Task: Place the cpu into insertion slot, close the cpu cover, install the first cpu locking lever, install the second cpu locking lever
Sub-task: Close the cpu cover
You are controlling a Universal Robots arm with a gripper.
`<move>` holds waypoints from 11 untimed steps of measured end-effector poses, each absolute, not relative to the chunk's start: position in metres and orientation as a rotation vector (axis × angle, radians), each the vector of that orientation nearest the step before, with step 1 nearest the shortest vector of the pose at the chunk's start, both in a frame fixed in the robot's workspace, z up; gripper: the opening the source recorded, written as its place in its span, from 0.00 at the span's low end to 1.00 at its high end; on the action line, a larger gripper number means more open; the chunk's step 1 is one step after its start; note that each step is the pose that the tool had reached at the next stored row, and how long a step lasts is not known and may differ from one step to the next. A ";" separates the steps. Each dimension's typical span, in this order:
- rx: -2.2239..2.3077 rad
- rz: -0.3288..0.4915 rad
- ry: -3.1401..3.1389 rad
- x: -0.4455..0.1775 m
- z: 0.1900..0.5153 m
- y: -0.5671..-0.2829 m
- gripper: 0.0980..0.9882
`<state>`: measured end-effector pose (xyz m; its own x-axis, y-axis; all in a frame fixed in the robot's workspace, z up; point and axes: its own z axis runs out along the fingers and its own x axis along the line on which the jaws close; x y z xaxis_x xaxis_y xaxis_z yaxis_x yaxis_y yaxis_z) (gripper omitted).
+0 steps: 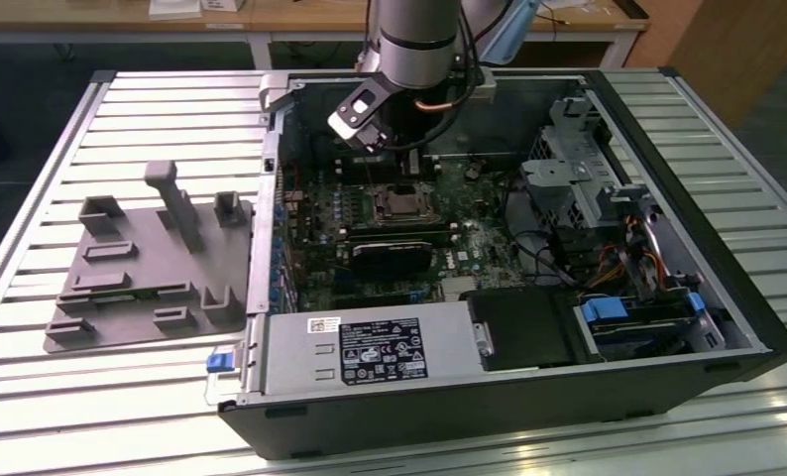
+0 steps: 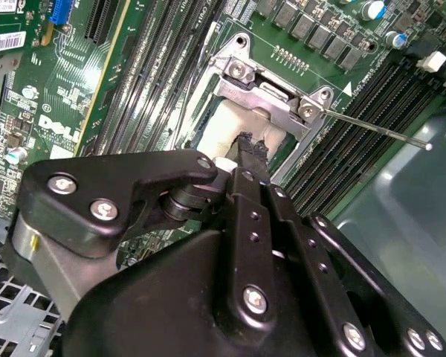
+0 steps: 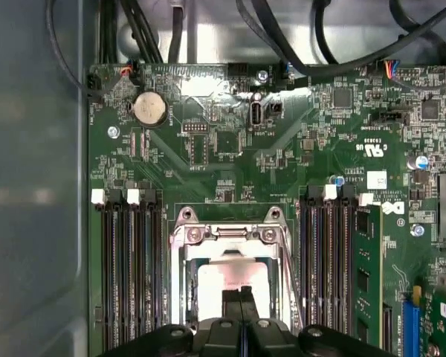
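Hanging in from 12 o'clock of the exterior view, the grey robot arm (image 1: 413, 40) carries its black gripper (image 1: 381, 142) into an open black computer case (image 1: 500, 407) lying on a slatted metal table (image 1: 143, 109). In that view the gripper sits just at 12 o'clock of the square, silver-rimmed insertion slot (image 1: 400, 204). 1 grey moulded fixture tray (image 1: 129, 288) lies at 9 o'clock of the case, and a silver power-supply box (image 1: 354, 352) lies at 6 o'clock of the slot.

In both wrist views the 2 black fingers (image 2: 245, 190) are pressed together with only a thin seam between them and nothing pinched. The tips are directly over the cpu; contact cannot be told.

The small, flat, square cpu (image 3: 217, 279) with its pale silver-grey top lies inside the slot. The thin silver cpu cover (image 3: 227, 234) frames it, with the chip showing through the cut-out; whether it sits fully flat cannot be told. 1 thin silver lever rod (image 2: 372, 128) stands off from a socket corner, over the long black memory slots (image 3: 126, 275) on the green motherboard (image 3: 230, 149).
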<state>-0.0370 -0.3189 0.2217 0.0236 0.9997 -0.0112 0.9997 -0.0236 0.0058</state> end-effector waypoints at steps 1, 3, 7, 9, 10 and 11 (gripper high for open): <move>2.239 -0.006 2.187 -0.037 0.222 -0.319 0.00; 2.237 -0.006 2.189 -0.037 0.222 -0.319 0.00; 2.192 -0.006 2.234 -0.037 0.222 -0.319 0.00; 2.165 -0.005 2.260 -0.037 0.222 -0.319 0.00; 2.147 -0.005 2.277 -0.037 0.222 -0.319 0.00; 2.128 -0.005 2.294 -0.037 0.222 -0.319 0.00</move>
